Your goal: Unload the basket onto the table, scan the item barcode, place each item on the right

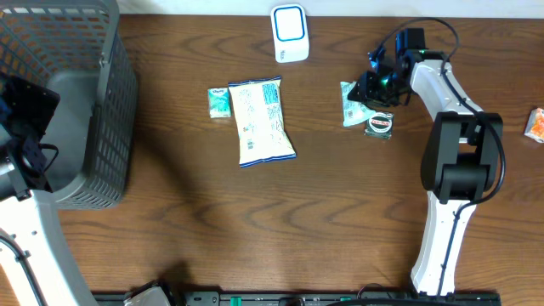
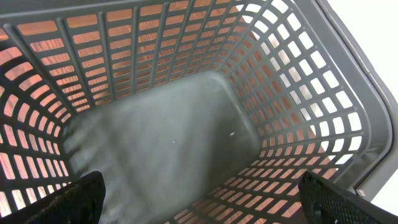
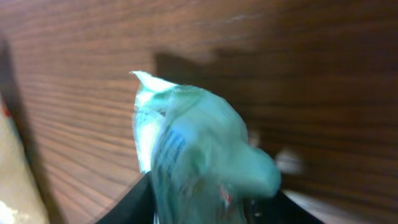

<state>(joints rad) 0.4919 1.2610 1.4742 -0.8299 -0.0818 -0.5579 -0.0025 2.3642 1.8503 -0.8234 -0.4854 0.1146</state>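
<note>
Overhead view
- Counter: we see dark wood grain running from side to side.
- Basket: grey and slatted, at the left end. The dark wrist of the left arm sits over it.
- White scanner: at the far edge, near the middle.
- Snack bag: white and blue, lying flat near the centre. A small green pack lies just beside its upper left corner.
- Green packet: right of centre, at the tip of the right pincer, apart from the white scanner.
- Square item: small with a white ring, just beside the green packet.
- Orange packet: at the right edge, well apart from the rest.

Left wrist view
- Left pincer: we see its dark fingertips in the two bottom corners, spread wide.
- Basket: slatted walls on all sides, with the plain grey floor below the pincer.

Right wrist view
- Right pincer: dark fingers low in the view on either side of the green packet, closing on it.
- Green packet: crumpled and blurred, one corner pointing up, with its shadow on the counter behind.
- Print: too blurred for us to read.
</note>
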